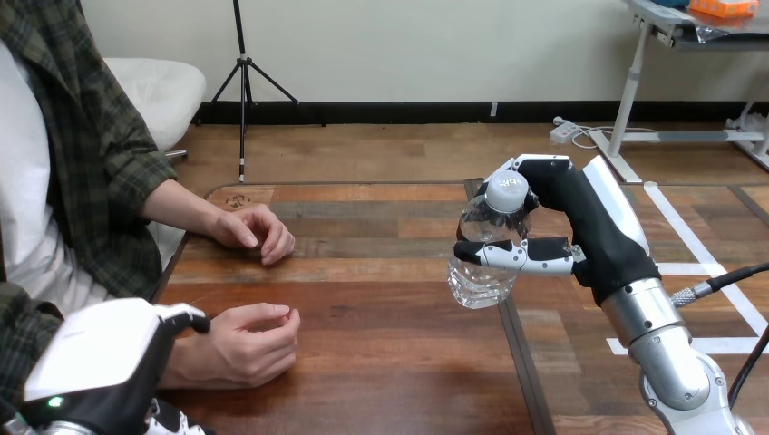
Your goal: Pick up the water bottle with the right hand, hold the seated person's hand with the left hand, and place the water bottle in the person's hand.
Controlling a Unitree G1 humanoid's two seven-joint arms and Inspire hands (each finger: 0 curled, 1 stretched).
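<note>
A clear water bottle (477, 279) with a pale grey cap is off the table at centre right, tilted a little. My right hand (591, 227) is shut on it, thumb across its front and fingers round its neck. My left hand (102, 352) shows its white back at the bottom left, right against the wrist of the person's nearer hand (249, 340). That hand rests on the table, loosely curled. Whether my left hand grips the wrist is hidden. The person's farther hand (258, 232) lies on the table near the left edge.
The wooden table (381, 362) has a dark seam running front to back under the bottle. The person sits at the left side with both forearms over the table edge.
</note>
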